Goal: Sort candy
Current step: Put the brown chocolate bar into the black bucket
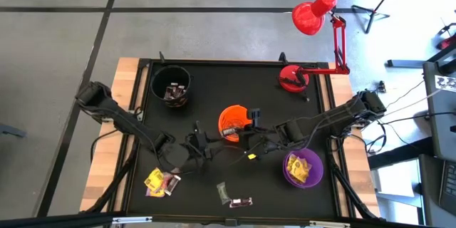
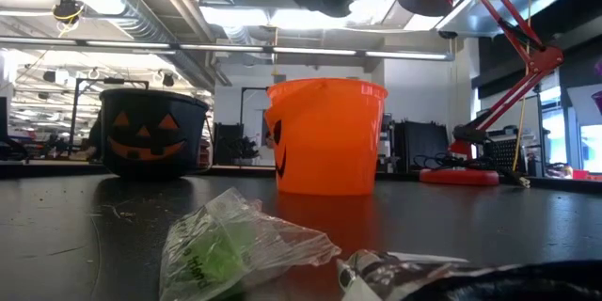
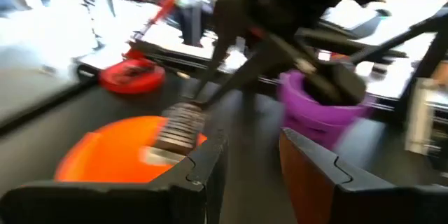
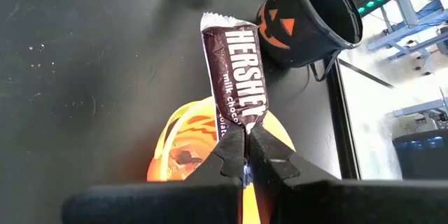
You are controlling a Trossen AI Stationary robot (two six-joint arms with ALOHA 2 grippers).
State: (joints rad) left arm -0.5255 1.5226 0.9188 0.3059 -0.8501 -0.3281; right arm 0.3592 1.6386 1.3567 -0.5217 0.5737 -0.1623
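Candy is lying scattered over the black surface (image 1: 214,85), and the orange cup (image 1: 231,122) near its middle is serving as the landmark. Largest is the surface itself, carrying three cups: the black cup (image 1: 172,85) is standing well apart from the orange cup toward the far left corner and is holding dark wrapped pieces, while the purple cup (image 1: 303,169) is sitting to the orange cup's near right with yellow pieces inside. A red lamp (image 1: 313,16) is rising from its base beyond the orange cup on the right. The right gripper (image 4: 245,134) is hanging over the orange cup, its fingers pinching shut on one end of a brown chocolate bar (image 4: 234,73) that is sticking out past them. The left gripper (image 3: 252,157) is hovering just left of the orange cup, its fingers standing partly apart with nothing between them. A yellow pile (image 1: 161,181) is lying to the orange cup's near left, and a greenish wrapper (image 1: 223,192) with a dark piece (image 1: 241,201) nearer the front edge.
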